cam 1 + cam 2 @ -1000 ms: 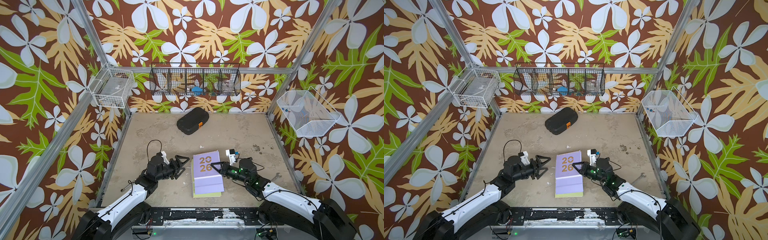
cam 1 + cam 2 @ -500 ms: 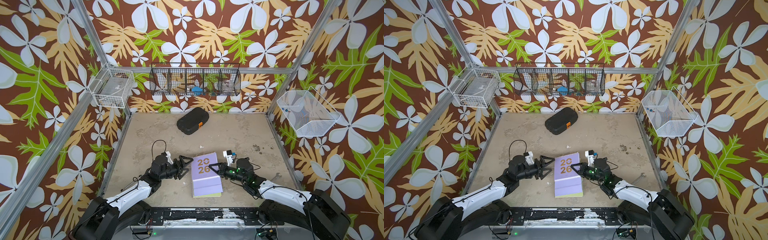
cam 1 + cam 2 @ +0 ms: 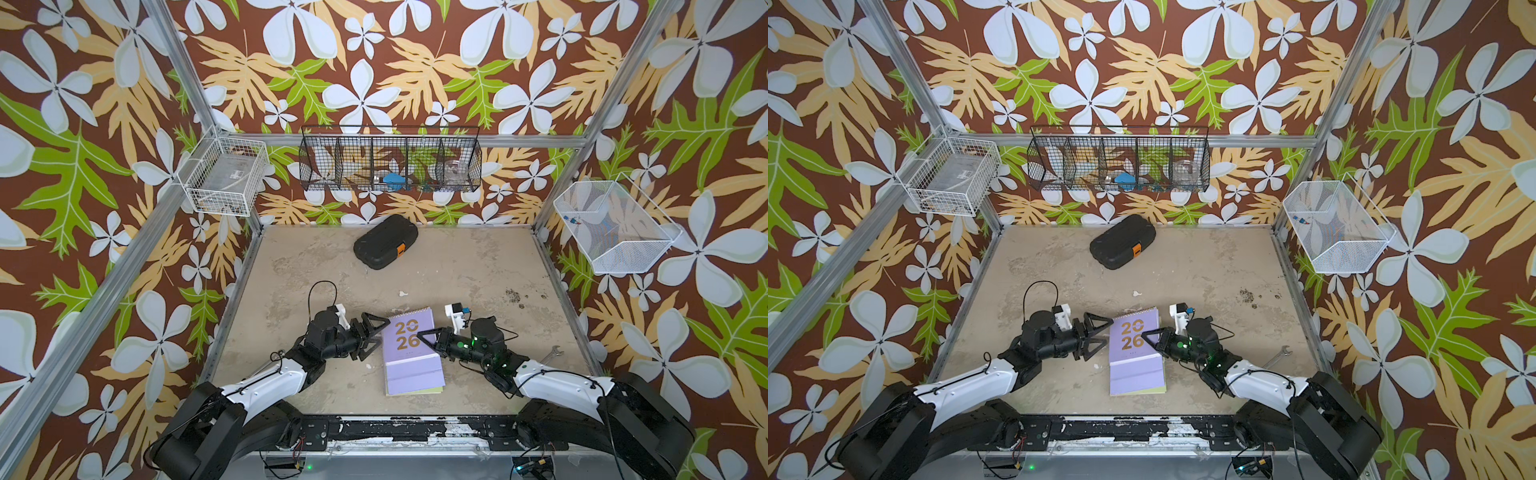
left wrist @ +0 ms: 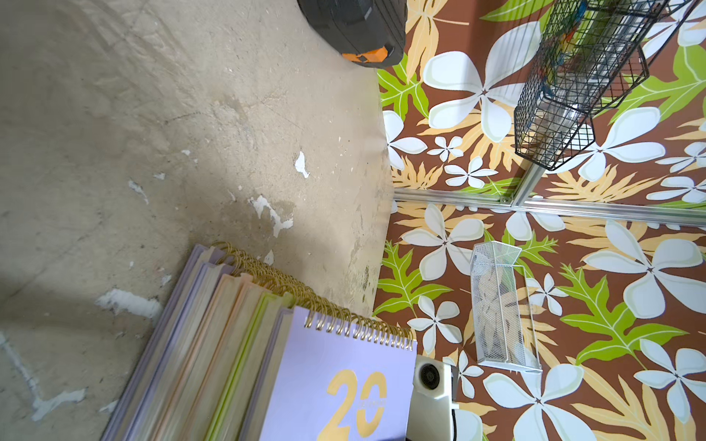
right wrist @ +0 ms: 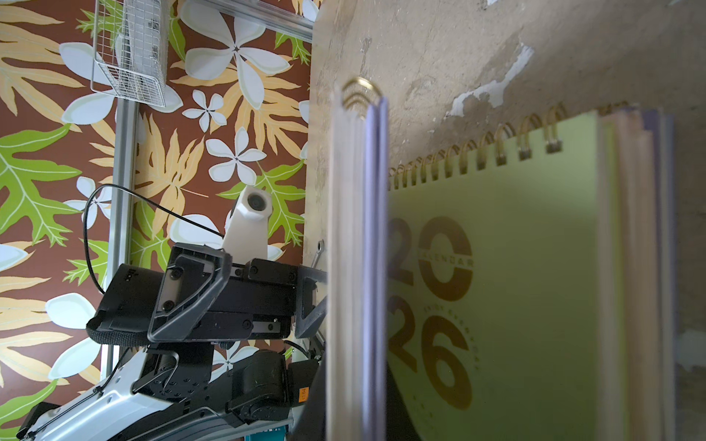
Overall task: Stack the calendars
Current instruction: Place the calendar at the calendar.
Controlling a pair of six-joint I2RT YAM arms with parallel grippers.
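Right hand (image 3: 422,335) pinches top lilac calendar (image 3: 405,332); left hand (image 3: 376,336), wide, just beside the stack (image 3: 415,390)

Left tool (image 3: 381,332) wide; right tool (image 3: 420,336) tight.

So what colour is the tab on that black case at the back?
Orange. The tab on the black case shows best in the left wrist view.

The calendars (image 3: 411,353) show matt card covers and shiny gold wire spirals; the table (image 3: 478,266) beneath is rough, flaking.
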